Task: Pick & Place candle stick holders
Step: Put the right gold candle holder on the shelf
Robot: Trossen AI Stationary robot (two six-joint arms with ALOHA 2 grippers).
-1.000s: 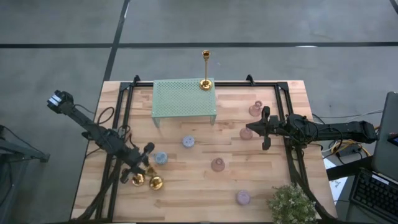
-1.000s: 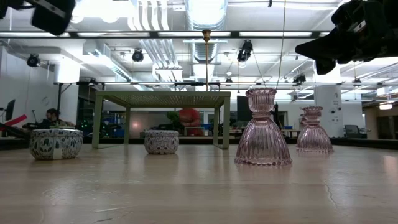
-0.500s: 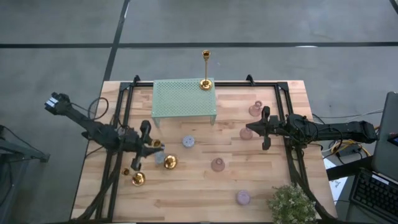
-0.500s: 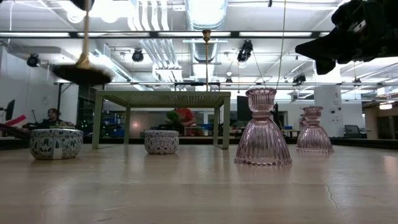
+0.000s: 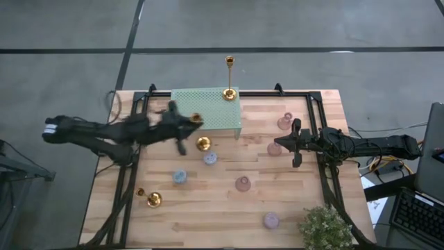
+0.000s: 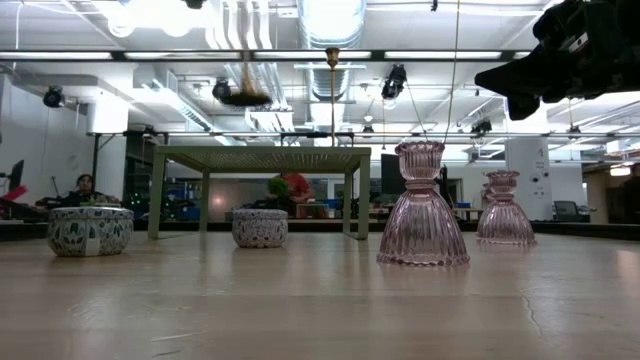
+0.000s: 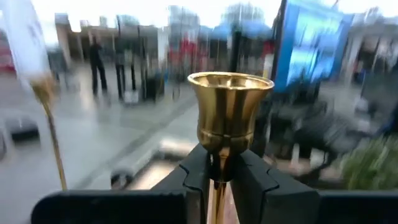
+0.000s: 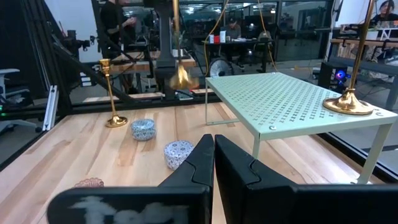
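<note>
My left gripper [image 5: 187,123] is shut on a gold candlestick [image 5: 201,139] held in the air beside the near left corner of the pale green rack [image 5: 205,110]. A second gold candlestick [image 5: 229,92] stands by its round base on the rack's far right corner. A third [image 5: 153,200] stands on the table near the left front. Small blue holders [image 5: 210,158] [image 5: 180,176] and pink glass holders [image 5: 242,183] [image 5: 285,123] stand on the wood. At the table's right my right gripper [image 5: 281,146] hangs shut over another pink holder. My left gripper pinches the candlestick's thin stem just under the cup [image 7: 218,163] between its two fingers [image 7: 249,183]. The fingers are about level and come from the table's left, across the stem. The candlestick hangs roughly upright below them, with its round base [image 6: 245,97] lifted clear of the table.
A bushy potted plant [image 5: 325,228] stands at the near right corner and a purple holder [image 5: 271,221] beside it. Black frame rails [image 5: 132,139] run along the table's left, right and far sides. People and desks show in the room beyond.
My left gripper has risen from the near left of the table and swung toward the far edge and the rack, tipping from pointing down to about level. The gold candlestick has come up with it, off the table. The third candlestick stayed behind.
</note>
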